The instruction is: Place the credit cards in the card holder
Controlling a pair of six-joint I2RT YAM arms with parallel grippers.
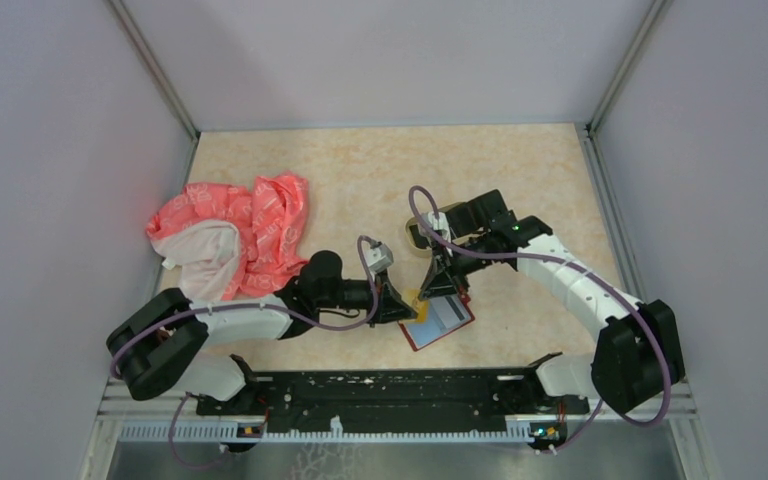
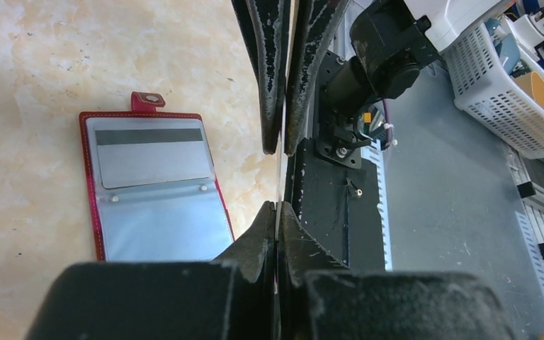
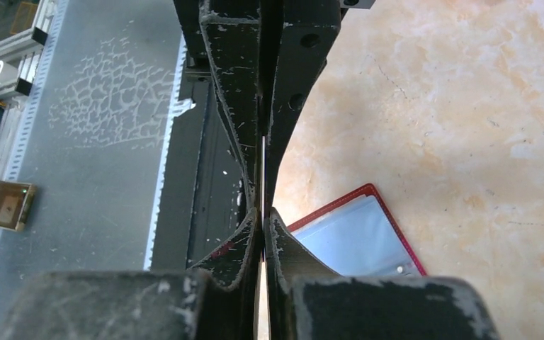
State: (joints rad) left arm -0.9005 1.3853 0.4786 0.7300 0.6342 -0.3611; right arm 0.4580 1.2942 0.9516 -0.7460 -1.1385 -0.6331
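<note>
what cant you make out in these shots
- card: both wrist views show only its edge, a thin line between the left fingers and the right fingers; its face is hidden.
- one card or two: top view shows just a gold sliver under the fingers; cannot tell.
- holder: a corner is hidden behind the fingers in each wrist view.

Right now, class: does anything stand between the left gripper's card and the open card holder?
Nothing lies on the card holder, and its second pocket looks free. The right gripper, also pinching a card, hangs high over the table beside the left gripper.
</note>
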